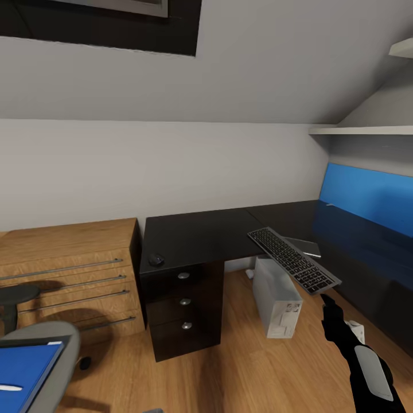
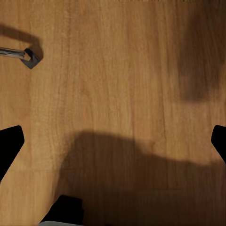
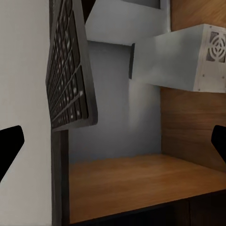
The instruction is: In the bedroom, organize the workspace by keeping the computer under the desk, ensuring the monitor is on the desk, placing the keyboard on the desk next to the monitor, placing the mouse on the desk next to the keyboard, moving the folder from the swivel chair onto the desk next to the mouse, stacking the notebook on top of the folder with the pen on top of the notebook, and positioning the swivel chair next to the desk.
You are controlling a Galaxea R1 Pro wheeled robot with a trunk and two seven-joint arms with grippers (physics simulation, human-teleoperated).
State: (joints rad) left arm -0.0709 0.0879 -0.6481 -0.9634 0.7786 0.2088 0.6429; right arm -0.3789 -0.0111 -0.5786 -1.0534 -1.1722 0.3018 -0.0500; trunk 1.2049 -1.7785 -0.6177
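The dark keyboard sits tilted over the inner corner of the black desk, its near end just above my right gripper. In the right wrist view the keyboard lies off to one side of the gripper, whose fingers are spread wide with nothing between them. I cannot tell whether the keyboard rests on the desk edge. The mouse is on the desk above the drawers. A grey notebook lies behind the keyboard. The computer stands on the floor under the desk. The blue folder with the white pen lies on the swivel chair. My left gripper is open over the floor.
A light wood drawer chest stands left of the desk. A blue wall panel runs behind the desk's right wing, with a shelf above. A chrome chair leg crosses the wooden floor.
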